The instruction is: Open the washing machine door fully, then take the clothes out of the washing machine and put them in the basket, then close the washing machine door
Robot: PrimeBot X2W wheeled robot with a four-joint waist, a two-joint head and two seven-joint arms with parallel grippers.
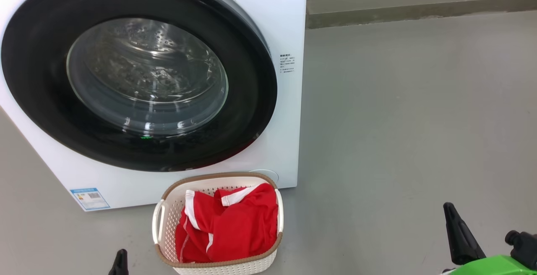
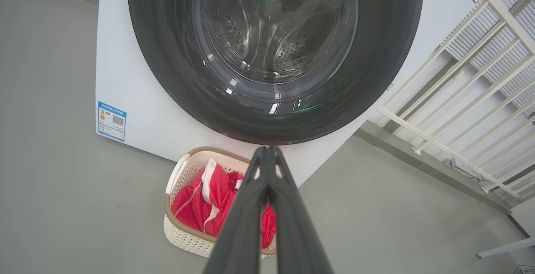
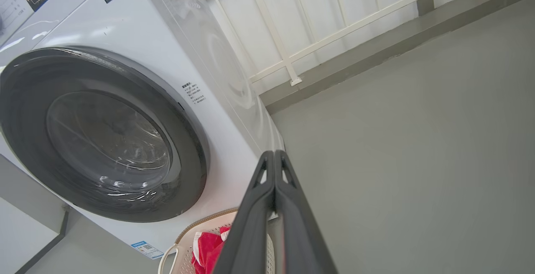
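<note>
The white washing machine (image 1: 289,23) stands before me with its round black-rimmed door (image 1: 37,82) lying flat against its front, steel drum visible through the glass. On the floor below it sits the cream basket (image 1: 163,220) holding the red clothes (image 1: 235,229) with white stripes. My left gripper (image 2: 267,149) is shut with nothing in it, raised in front of the basket (image 2: 179,232) and the door (image 2: 167,56); its tip (image 1: 121,253) pokes up at the head view's bottom left. My right gripper (image 3: 273,153) is shut and empty, off to the right of the machine (image 3: 125,23); one dark finger (image 1: 459,235) shows lower right.
Grey floor (image 1: 411,119) stretches to the right of the machine. A low ledge (image 1: 419,12) runs along the back, with a white railing (image 3: 355,27) above it. A blue label (image 1: 89,198) sticks on the machine's lower left corner.
</note>
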